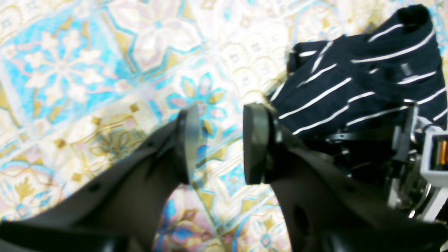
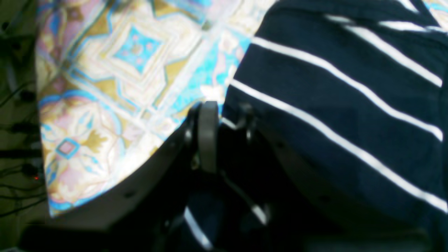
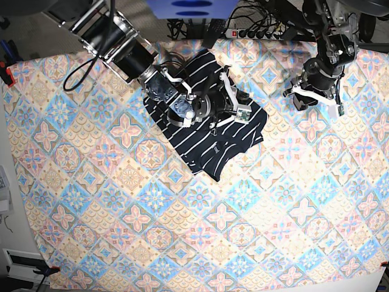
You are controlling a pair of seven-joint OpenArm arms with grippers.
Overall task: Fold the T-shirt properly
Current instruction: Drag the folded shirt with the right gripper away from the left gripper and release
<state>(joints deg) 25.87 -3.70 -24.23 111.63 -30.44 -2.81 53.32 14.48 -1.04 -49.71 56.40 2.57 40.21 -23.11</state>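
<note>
The dark navy T-shirt [image 3: 209, 146] with thin white stripes lies bunched and partly folded at the back middle of the table. My right gripper [image 3: 222, 106] sits on top of it. In the right wrist view this gripper [image 2: 227, 119] has its fingers closed around a fold of the T-shirt [image 2: 332, 105] at the shirt's edge. My left gripper [image 3: 311, 97] is off to the right, apart from the shirt. In the left wrist view it [image 1: 220, 112] is open and empty above the tablecloth, with the T-shirt [image 1: 367, 87] at the upper right.
The pastel diamond-patterned tablecloth [image 3: 182, 231] covers the whole table. Its edge, with cables on the floor beyond [image 2: 21, 140], shows at the left of the right wrist view. A power strip [image 3: 255, 33] and cables lie off the table's front left corner. The right arm's grey hardware [image 1: 416, 164] shows beside the shirt.
</note>
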